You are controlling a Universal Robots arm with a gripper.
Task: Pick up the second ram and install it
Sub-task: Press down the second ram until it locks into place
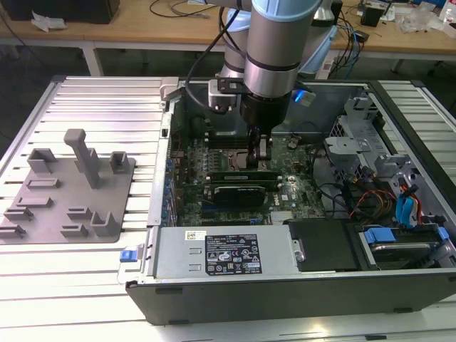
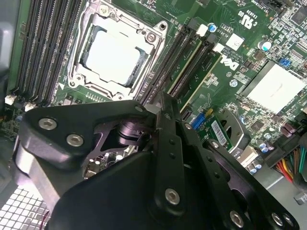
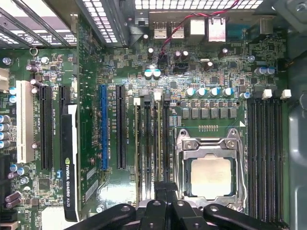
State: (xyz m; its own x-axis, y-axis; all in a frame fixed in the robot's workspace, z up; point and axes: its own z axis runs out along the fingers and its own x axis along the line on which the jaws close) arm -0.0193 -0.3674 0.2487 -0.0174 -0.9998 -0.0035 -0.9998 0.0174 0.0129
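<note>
Hovering low over the green motherboard [image 3: 216, 81], the black gripper [image 3: 165, 191] has its fingers drawn narrow above the second ram [image 3: 157, 143], a long green stick standing on edge in its slot beside the silver CPU socket [image 3: 209, 172], its long axis parallel to the neighbouring black slots [image 3: 264, 153].

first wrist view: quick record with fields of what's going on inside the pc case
place: open computer case, motherboard exposed
end effector: low over the memory slots beside the cpu socket
second ram: green stick standing in a slot, just ahead of the end effector
seating: cannot tell if fully pressed home
nearby: black expansion card on the far side of the slots
</note>
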